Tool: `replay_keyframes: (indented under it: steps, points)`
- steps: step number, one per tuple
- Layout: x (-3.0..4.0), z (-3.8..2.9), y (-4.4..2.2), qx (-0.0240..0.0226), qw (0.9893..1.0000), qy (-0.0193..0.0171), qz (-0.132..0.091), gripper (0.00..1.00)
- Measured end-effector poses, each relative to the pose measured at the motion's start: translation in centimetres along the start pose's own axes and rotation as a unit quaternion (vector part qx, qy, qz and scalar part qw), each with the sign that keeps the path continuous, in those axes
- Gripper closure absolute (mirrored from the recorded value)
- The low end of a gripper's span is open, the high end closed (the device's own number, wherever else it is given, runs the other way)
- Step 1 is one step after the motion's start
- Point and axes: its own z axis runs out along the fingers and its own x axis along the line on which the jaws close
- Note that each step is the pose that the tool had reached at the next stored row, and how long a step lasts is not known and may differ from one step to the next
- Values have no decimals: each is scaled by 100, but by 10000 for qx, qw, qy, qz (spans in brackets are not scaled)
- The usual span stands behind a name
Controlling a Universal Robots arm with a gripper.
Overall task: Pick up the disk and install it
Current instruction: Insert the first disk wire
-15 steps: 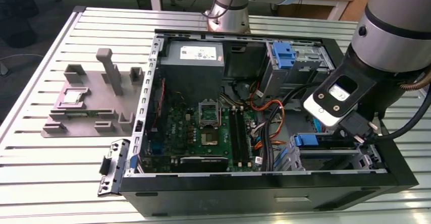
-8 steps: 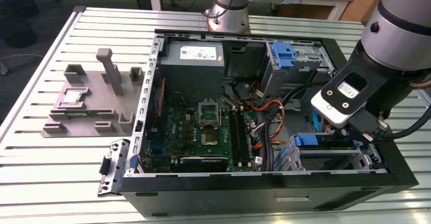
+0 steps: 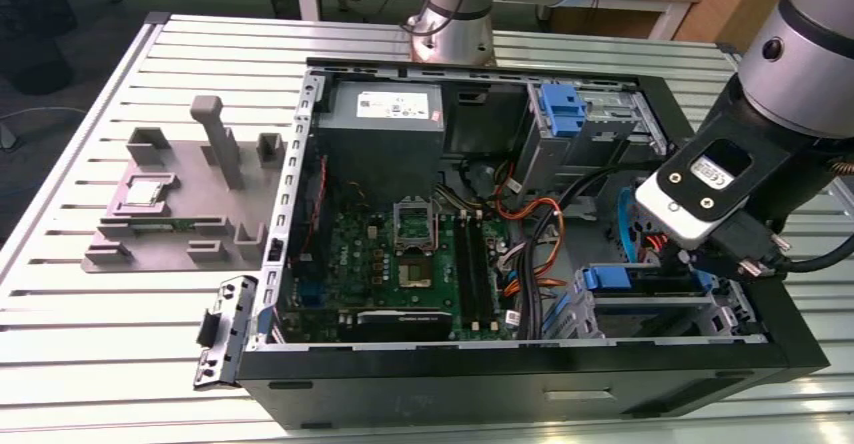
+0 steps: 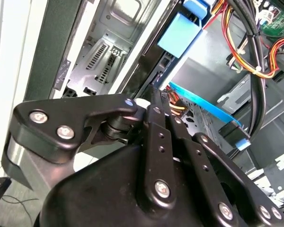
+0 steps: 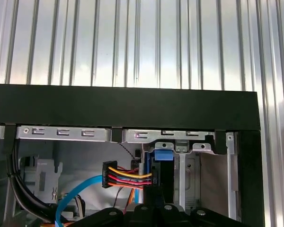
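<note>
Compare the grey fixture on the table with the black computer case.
The grey fixture is far smaller than the black computer case. The fixture is a low block with upright posts; the case is an open box showing a motherboard. Both rest on the slatted table, the fixture on the exterior view's left.

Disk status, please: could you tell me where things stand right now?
End effector about level with the rim of the computer case. Disk with blue rail sits in the bay just beneath it. Loose cables close alongside.
</note>
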Motion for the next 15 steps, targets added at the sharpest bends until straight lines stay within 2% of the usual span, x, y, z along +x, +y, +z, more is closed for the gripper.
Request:
replay_keyframes:
  steps: [3, 15]
  points:
    - [-15, 13, 35, 12, 10000, 11, 4, 90]
    - [-17, 81, 33, 17, 10000, 29, 14, 90]
